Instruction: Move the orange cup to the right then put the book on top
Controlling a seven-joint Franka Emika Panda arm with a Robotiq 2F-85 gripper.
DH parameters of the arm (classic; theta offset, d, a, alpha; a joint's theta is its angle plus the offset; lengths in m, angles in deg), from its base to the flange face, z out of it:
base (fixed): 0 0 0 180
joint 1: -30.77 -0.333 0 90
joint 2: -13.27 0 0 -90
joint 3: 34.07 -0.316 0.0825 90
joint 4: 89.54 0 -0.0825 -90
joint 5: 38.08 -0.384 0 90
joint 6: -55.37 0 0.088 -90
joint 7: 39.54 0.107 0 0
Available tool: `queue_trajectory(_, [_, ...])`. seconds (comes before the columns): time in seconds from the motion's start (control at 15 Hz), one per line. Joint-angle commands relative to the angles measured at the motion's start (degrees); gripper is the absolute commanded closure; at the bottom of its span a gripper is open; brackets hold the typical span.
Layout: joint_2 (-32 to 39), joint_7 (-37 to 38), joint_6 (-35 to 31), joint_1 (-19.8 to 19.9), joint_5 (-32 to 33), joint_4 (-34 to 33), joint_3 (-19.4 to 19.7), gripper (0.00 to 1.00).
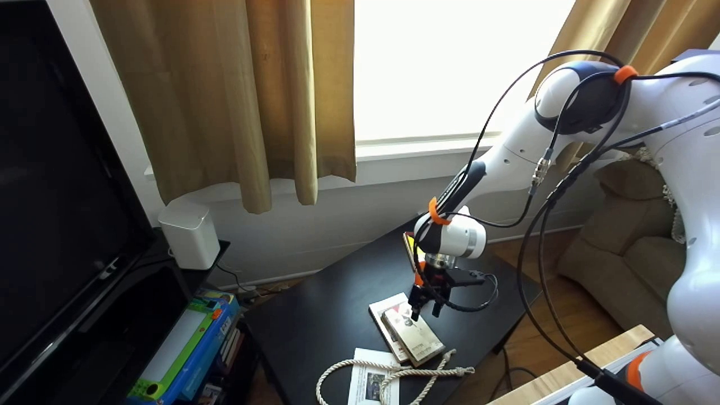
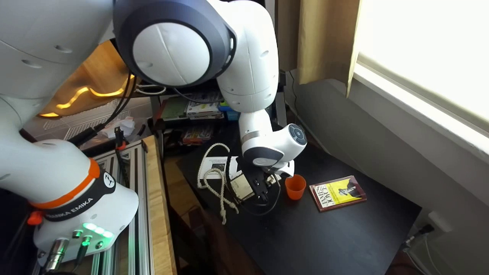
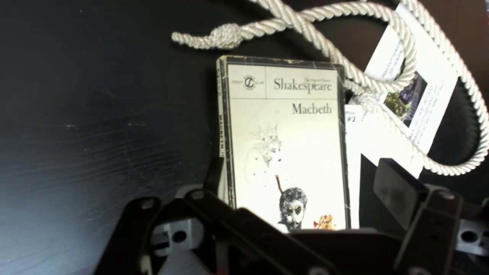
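Observation:
The orange cup (image 2: 295, 188) stands upright on the black table. It also shows in an exterior view, partly hidden behind the gripper (image 1: 419, 278). The book (image 2: 338, 193) with yellow and white cover and dark figure lies flat beside the cup; in an exterior view the arm hides most of it (image 1: 410, 245). My gripper (image 1: 426, 313) is open and points down over a pale beige-white Macbeth book (image 1: 415, 336). In the wrist view the open fingers (image 3: 306, 183) lie either side of that Macbeth book (image 3: 284, 145); the left one overlaps its spine edge. I cannot tell whether they touch it.
The Macbeth book rests on another white book (image 1: 385, 315). A pale rope (image 1: 334, 368) lies over a white printed sheet (image 1: 360, 374) close by. The black table (image 2: 324, 240) stands near the wall and window. A TV and shelf stand beyond its end.

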Motion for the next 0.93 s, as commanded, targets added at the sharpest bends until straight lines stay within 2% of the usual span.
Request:
queue_trajectory(0.0, [3.5, 0.5, -6.1, -2.0, 1.5, -1.9, 1.5, 0.0])
queue_trajectory(0.27, [6.5, 0.4, -7.7, -1.6, 2.4, -3.7, 0.6, 0.0])
queue_trajectory(0.87, [8.5, 2.6, -5.9, -4.4, 4.2, -5.6, 4.0, 0.0])
